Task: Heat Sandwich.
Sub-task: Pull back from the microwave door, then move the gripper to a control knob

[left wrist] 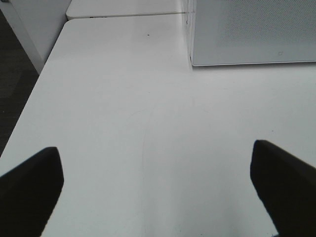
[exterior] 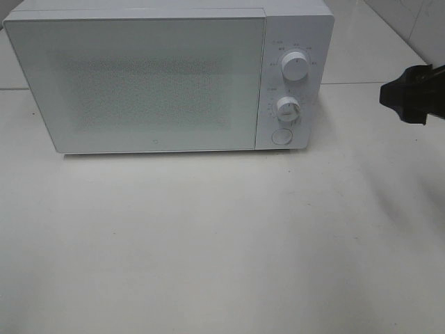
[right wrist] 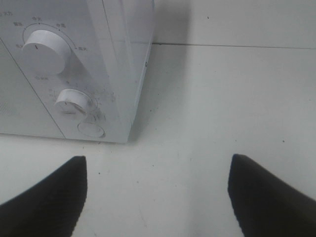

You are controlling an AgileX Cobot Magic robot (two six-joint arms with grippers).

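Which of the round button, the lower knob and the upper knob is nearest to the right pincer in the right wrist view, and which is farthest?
1. Round button, lowest on the panel, nearest the right pincer.
2. Lower knob, just above it.
3. Upper knob, highest on the panel, farthest.

microwave (exterior: 167, 80) | white, upright | speckled door (exterior: 132, 83) seemingly shut flush | rear of table (exterior: 208, 243)

My left claw (left wrist: 155, 150) gapes wide above the smooth white worktop (left wrist: 148, 98), black fingers (left wrist: 29, 187) far apart; a white box-shaped microwave (left wrist: 252, 34) stands on it beyond
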